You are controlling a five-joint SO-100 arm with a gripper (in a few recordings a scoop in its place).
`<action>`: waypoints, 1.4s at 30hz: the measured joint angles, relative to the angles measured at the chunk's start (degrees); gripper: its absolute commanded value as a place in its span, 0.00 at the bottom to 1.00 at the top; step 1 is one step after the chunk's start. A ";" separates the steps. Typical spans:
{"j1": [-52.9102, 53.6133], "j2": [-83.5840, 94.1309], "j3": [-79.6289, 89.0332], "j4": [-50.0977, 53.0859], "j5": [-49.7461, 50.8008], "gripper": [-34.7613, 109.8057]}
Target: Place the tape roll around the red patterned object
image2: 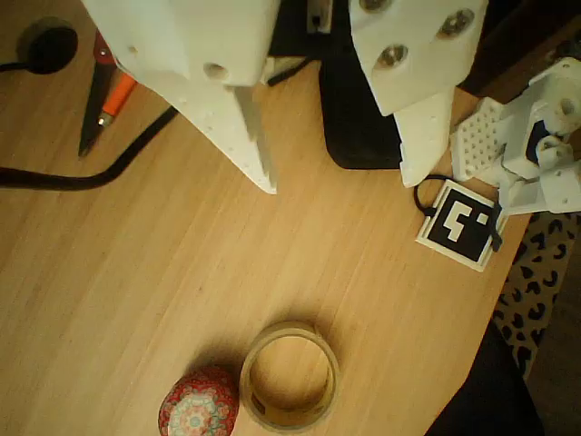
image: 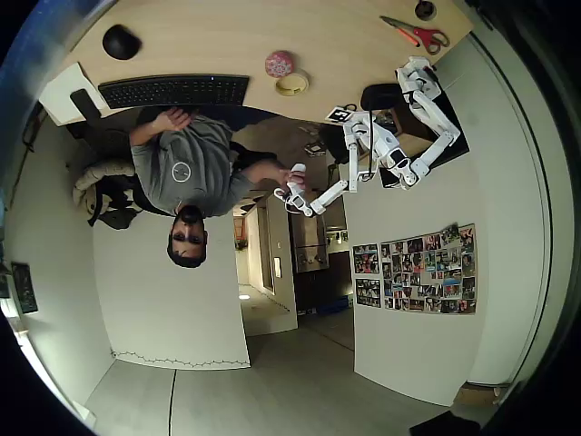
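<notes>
Fingers: my gripper [image2: 340,182] fills the top of the wrist view, its two white fingers [image2: 245,136] spread apart with nothing between them, hanging above bare table [image2: 136,272].
Tape roll: the tape roll [image2: 290,376] lies flat on the table, hole up, below my fingers in the wrist view; I judge that pose suits a pinch on one wall.
Red patterned object: the red patterned object [image2: 199,402] sits just beside the roll, at its left, outside the ring, so the task is not done.
Marker tag: a black-and-white tag [image2: 460,223] lies near the table edge.
Scissors: red-handled scissors [image2: 104,100] lie well apart, beyond a black cable [image2: 82,177].
Next move: I'd lower onto the roll's rim first.
</notes>
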 measured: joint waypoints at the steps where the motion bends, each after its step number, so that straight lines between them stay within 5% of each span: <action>1: 0.00 0.00 0.00 0.00 0.00 0.48; 6: 4.22 -22.32 -17.58 -14.33 -0.53 0.48; 10: 4.22 -48.78 -24.17 -17.58 -0.53 0.48; 13: 4.04 -51.77 -25.22 -18.11 -0.53 0.48; 28: 2.90 -67.59 -44.12 -18.19 0.00 0.48; 37: 2.11 -92.46 -82.97 -4.57 1.85 0.46; 42: 1.14 -91.49 -83.06 -2.90 2.02 0.48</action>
